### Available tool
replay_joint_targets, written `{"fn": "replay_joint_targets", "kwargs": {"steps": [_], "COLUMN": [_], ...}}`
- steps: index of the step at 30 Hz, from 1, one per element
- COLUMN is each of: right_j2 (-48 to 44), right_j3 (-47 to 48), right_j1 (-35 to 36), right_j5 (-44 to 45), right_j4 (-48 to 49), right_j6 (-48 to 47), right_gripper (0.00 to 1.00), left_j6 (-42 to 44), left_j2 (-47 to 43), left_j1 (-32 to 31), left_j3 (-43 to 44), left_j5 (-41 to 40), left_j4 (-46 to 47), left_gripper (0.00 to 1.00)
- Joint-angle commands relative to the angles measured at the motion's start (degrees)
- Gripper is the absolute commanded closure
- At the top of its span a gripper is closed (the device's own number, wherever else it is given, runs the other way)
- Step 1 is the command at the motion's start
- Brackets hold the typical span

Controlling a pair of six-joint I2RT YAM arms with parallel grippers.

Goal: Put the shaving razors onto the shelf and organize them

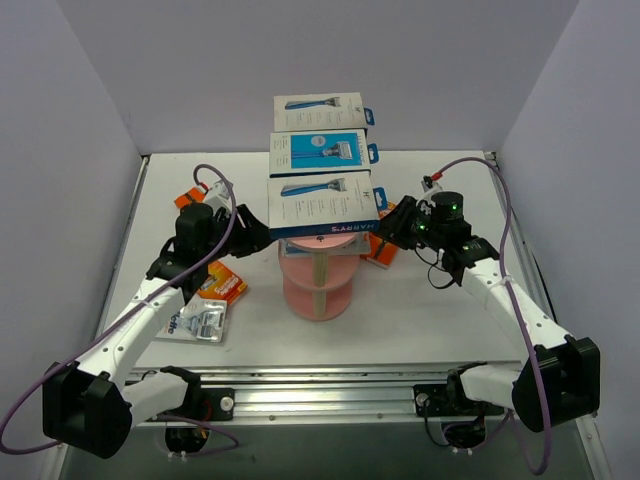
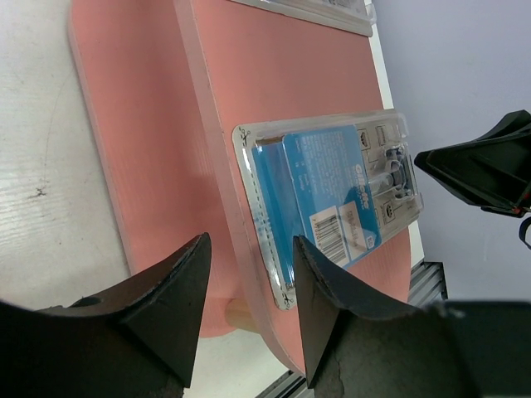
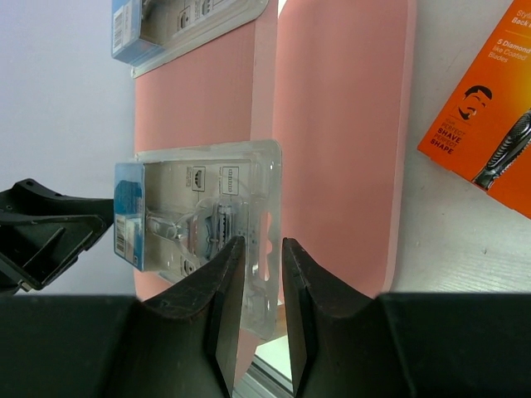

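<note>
The pink shelf (image 1: 318, 285) stands mid-table, and three white-and-blue shaving razors packs (image 1: 322, 205) lie in a row over its top tier. In the wrist views a clear blister pack with a blue insert (image 2: 332, 195) (image 3: 199, 215) lies across the pink tier below that one. My left gripper (image 2: 250, 239) (image 1: 262, 235) is open, its jaws astride the tier's edge and the pack's blue end. Opposite it, my right gripper (image 3: 261, 240) (image 1: 388, 232) is narrowly open around the pack's clear edge. Whether its fingers touch the pack is unclear.
On the table left of the shelf lie orange razor cards (image 1: 222, 282) and a clear blister pack (image 1: 200, 322). One more orange card (image 1: 380, 250) (image 3: 489, 141) lies to the right of the shelf. White walls stand on three sides, and a metal rail (image 1: 320, 392) runs along the near edge.
</note>
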Motion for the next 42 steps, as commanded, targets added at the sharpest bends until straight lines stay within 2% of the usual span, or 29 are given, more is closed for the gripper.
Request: {"fn": "replay_joint_targets", "kwargs": {"steps": [1,16,42], "right_j2": [-0.72,0.68,2.88], "right_j3": [0.46,0.02,-0.07], "right_j1": [0.62,3.08,5.72], "right_j5": [1.05,1.84,2.81], "right_j4": [-0.21,1.11,3.13], "right_j6": [-1.49,-1.05,-0.61], "right_gripper": [0.79,0.81,0.84], "left_j6": [0.06,-0.9,0.24], "left_j2": [0.81,3.62,5.47], "left_j1": [-0.2,-0.2,-0.29], "left_j3": [0.07,-1.07,-0.63], "left_j5": [1.12,2.44,2.26], "left_j4": [4.1,8.13,7.98], "left_gripper": [0.47,0.48,0.5]}}
